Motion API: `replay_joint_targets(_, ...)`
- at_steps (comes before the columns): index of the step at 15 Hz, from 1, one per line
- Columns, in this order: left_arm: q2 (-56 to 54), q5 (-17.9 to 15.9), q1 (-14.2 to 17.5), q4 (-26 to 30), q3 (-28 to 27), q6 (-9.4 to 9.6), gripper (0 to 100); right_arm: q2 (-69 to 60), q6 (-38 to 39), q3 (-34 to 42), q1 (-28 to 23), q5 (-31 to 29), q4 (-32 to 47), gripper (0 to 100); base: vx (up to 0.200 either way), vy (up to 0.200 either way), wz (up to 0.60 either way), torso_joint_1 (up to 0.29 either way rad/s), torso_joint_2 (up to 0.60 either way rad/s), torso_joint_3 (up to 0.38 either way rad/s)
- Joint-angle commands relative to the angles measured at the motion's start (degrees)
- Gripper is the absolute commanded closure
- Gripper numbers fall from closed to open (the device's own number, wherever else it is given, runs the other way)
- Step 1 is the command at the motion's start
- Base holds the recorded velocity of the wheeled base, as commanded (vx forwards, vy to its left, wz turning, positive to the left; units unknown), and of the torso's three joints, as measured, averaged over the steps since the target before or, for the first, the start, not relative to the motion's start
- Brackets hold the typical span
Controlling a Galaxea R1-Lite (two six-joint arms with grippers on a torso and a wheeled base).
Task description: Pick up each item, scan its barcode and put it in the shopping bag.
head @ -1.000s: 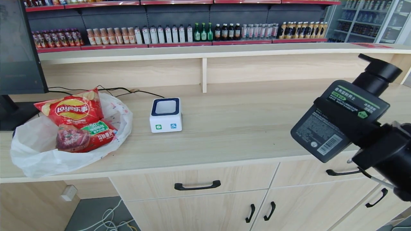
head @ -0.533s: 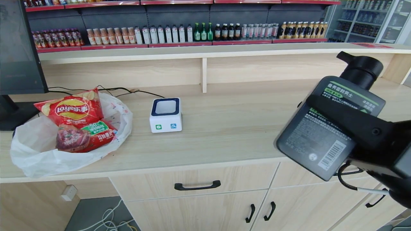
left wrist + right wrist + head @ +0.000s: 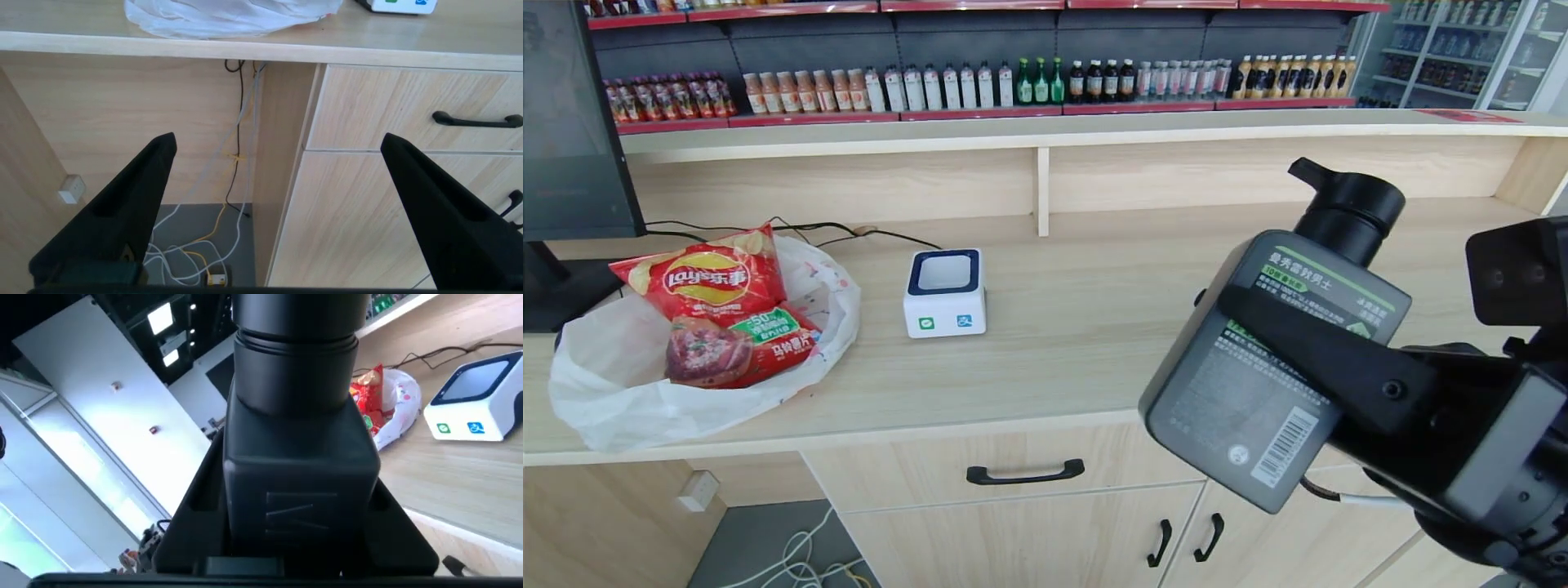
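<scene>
My right gripper (image 3: 1303,347) is shut on a black pump bottle (image 3: 1258,384), held tilted in the air at the right, over the counter's front edge; its barcode label (image 3: 1284,447) faces the head camera. From the right wrist, the black pump bottle (image 3: 298,449) sits between the fingers. The white barcode scanner (image 3: 945,292) with a dark blue top stands mid-counter, well left of the bottle. A white shopping bag (image 3: 703,359) lies at the counter's left with red chip packets (image 3: 715,306) in it. My left gripper (image 3: 278,212) hangs open below the counter edge, in front of the cabinet.
A dark monitor (image 3: 568,139) stands at the far left behind the bag, with cables (image 3: 849,231) running along the counter's back. A raised shelf (image 3: 1045,131) borders the counter's rear. Drawers with black handles (image 3: 1025,472) lie below. Bare counter lies between scanner and bottle.
My right arm has carried the pump bottle leftward, closer to the scanner. The bag, chips and scanner have not moved.
</scene>
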Motion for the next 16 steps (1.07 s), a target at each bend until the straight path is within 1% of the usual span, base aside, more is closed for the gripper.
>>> replay_joint_targets(1, -0.02, 0.0, 0.01, -0.01, 0.0, -0.02, 0, 1.94, 0.04, -0.5, 2.08, 0.04, -0.08, 100, 0.0, 0.0, 0.0, 0.0, 0.0, 0.0)
replay_joint_targets(4, -0.02, 0.0, 0.01, -0.01, 0.0, -0.02, 0, 2.38, 0.13, -2.7, 4.27, 0.13, -0.08, 100, 0.0, 0.0, 0.0, 0.0, 0.0, 0.0)
replay_joint_targets(6, -0.02, 0.0, 0.01, -0.01, 0.0, -0.02, 0, 2.82, 2.5, -3.31, 5.15, 0.13, -0.08, 100, 0.0, 0.0, 0.0, 0.0, 0.0, 0.0)
replay_joint_targets(8, -0.02, 0.0, 0.01, -0.01, 0.0, -0.02, 0, 3.88, 3.03, -4.1, 5.15, 0.04, -0.08, 100, 0.0, 0.0, 0.0, 0.0, 0.0, 0.0)
replay_joint_targets(12, -0.02, 0.0, 0.01, -0.01, 0.0, -0.02, 0, 5.46, 2.68, -8.41, 5.15, 0.13, -0.08, 100, 0.0, 0.0, 0.0, 0.0, 0.0, 0.0)
replay_joint_targets(16, -0.02, 0.0, 0.01, -0.01, 0.0, -0.02, 0, 5.19, 2.68, -8.85, 5.68, -0.05, -0.08, 100, 0.0, 0.0, 0.0, 0.0, 0.0, 0.0)
